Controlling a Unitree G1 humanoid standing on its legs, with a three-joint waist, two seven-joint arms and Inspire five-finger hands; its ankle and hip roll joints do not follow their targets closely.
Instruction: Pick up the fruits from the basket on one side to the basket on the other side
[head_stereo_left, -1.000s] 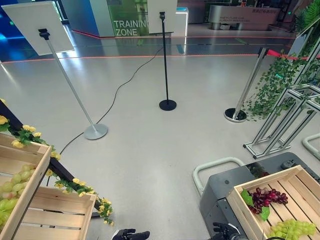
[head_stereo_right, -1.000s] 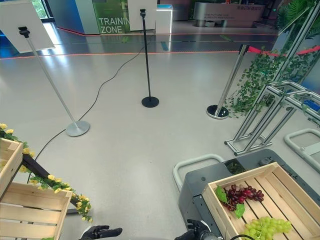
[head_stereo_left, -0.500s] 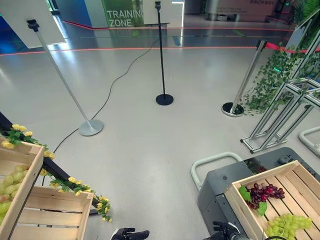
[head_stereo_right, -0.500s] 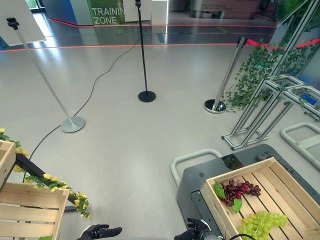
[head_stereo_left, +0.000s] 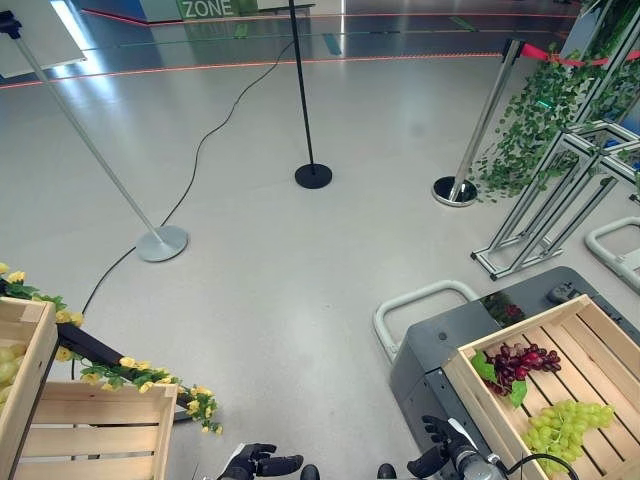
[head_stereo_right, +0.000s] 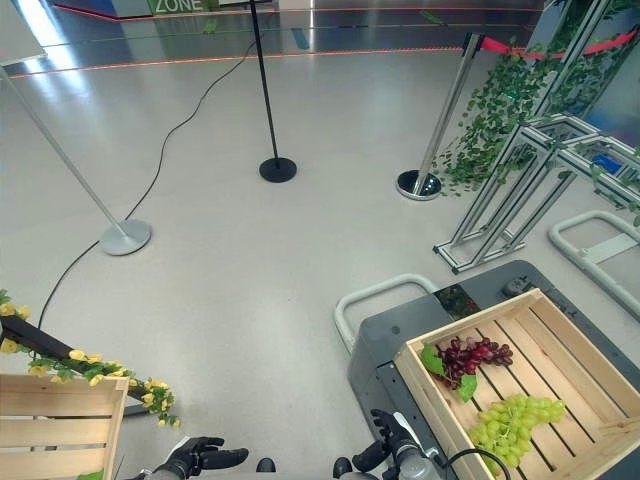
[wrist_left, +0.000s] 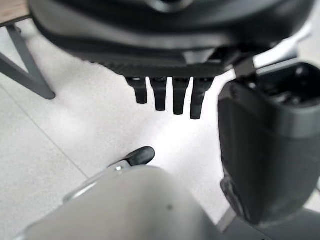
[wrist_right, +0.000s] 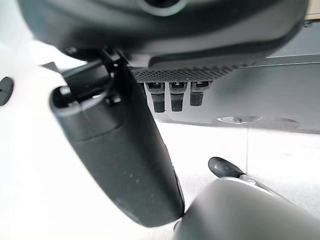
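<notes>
Green grapes (head_stereo_left: 565, 431) crosswise in right crate (head_stereo_left: 600, 350)

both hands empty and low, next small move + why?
Probably reach the right robot hand up toward the red grapes in the right crate. Both hands hang open and empty at about crate height; the left robot hand sits by the left crate, and the green grapes lie farther in.

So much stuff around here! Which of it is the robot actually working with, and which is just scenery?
Part of the job:
right crate
purple grapes
green grapes
left crates
left hand and right hand, both empty

Just scenery:
sign stands
barrier post
ivy
yellow flowers
grey cart
</notes>
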